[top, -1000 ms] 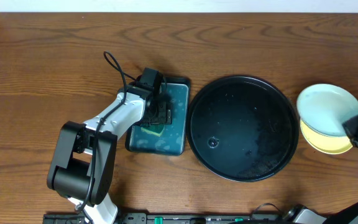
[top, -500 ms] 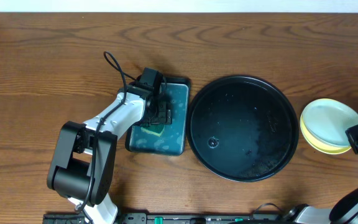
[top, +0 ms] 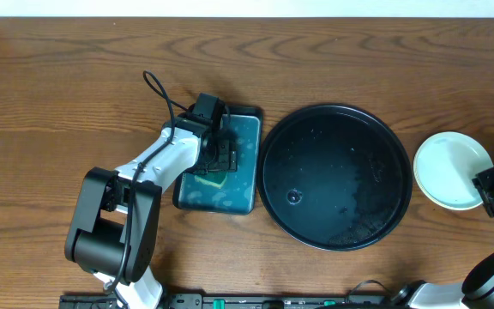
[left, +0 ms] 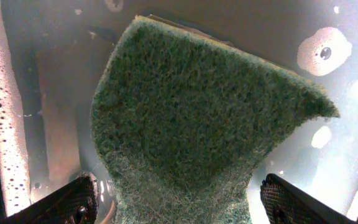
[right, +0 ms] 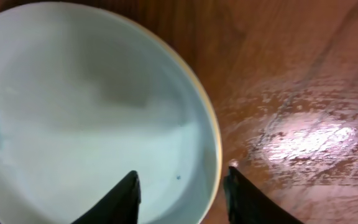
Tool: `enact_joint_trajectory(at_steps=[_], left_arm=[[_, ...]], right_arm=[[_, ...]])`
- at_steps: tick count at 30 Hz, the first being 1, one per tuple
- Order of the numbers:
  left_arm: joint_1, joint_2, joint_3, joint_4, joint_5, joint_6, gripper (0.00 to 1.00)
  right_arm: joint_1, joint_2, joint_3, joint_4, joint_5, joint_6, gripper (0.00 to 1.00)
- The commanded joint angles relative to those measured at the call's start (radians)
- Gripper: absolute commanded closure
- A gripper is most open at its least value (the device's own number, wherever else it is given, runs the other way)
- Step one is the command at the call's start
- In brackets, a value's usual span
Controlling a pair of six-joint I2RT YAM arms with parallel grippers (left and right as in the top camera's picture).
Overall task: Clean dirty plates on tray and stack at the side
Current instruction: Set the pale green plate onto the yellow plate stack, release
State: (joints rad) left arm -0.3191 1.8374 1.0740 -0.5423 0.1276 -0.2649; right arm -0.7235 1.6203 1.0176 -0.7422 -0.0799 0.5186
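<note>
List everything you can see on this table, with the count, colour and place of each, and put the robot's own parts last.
black tray: one, glossy black, round, middle of the table, no plates on it.
teal tray: one, teal, rectangular, just left of the black tray.
sponge: one, green, in the teal tray.
plates: a pale mint-white one on top with a thin yellow edge at its rim; count hidden; right of the black tray.
table: one, brown wood.
left gripper: black, open, fingers either side of the sponge.
right gripper: black, open, fingers either side of the plate rim.
</note>
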Motion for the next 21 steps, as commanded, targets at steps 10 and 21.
enact_joint_trajectory(at_steps=[10, 21], left_arm=[[0.006, 0.05, -0.039, -0.013, -0.008, -0.003, 0.16], [0.006, 0.05, -0.038, 0.003, -0.008, -0.002, 0.16]], right_arm=[[0.083, 0.003, -0.001, 0.05, -0.196, -0.12, 0.46], [0.374, 0.003, -0.001, 0.089, -0.235, -0.283, 0.38]])
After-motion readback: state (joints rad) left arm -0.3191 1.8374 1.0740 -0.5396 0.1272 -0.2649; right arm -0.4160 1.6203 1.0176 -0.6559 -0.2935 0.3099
